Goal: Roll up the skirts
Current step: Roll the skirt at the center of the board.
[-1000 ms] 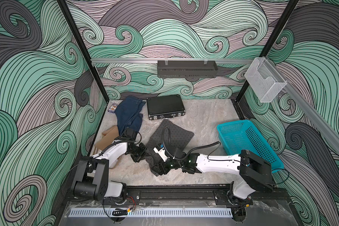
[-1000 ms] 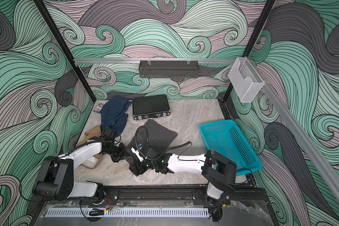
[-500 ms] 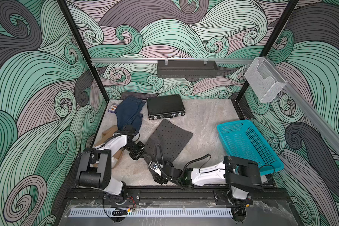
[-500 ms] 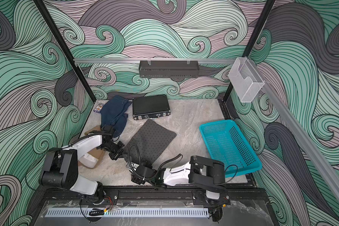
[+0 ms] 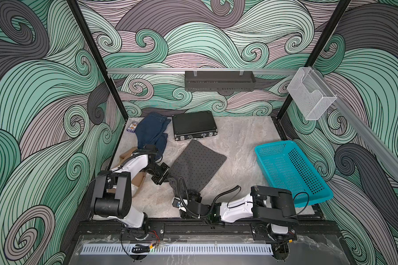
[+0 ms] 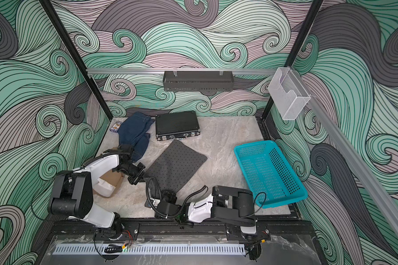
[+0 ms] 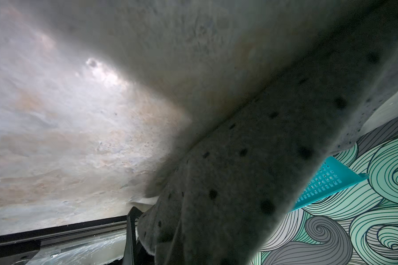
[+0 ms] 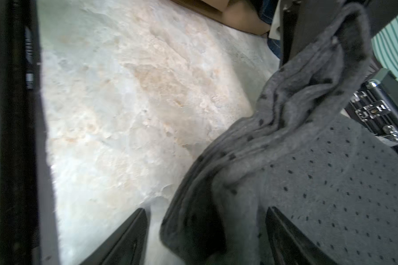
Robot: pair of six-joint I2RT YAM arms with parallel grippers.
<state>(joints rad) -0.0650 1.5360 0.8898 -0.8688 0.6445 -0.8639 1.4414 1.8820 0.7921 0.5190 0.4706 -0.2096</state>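
The dark grey dotted skirt [image 5: 199, 164] [image 6: 176, 164] lies mostly flat mid-table, and its near-left edge is bunched into a strip [image 8: 292, 107]. My left gripper [image 5: 167, 178] [image 6: 144, 177] is shut on the left end of that strip; the cloth drapes over its one visible finger [image 7: 131, 229]. My right gripper [image 5: 189, 192] [image 8: 207, 231] lies low at the front edge, open, its jaws wide apart around the bunched near corner. The denim skirt [image 5: 153, 133] lies crumpled at the back left. The tan skirt [image 5: 139, 180] is partly hidden under my left arm.
A black hard case [image 5: 194, 125] stands behind the grey skirt. The teal basket [image 5: 290, 169] sits at the right. A small card box [image 5: 132, 126] is in the back-left corner. A black shelf [image 5: 218, 80] and a clear holder [image 5: 310, 94] hang on the walls.
My right arm pulled back to the front edge and its jaws opened. The grey skirt, mostly spread out before, has barely changed. The left gripper kept its hold.
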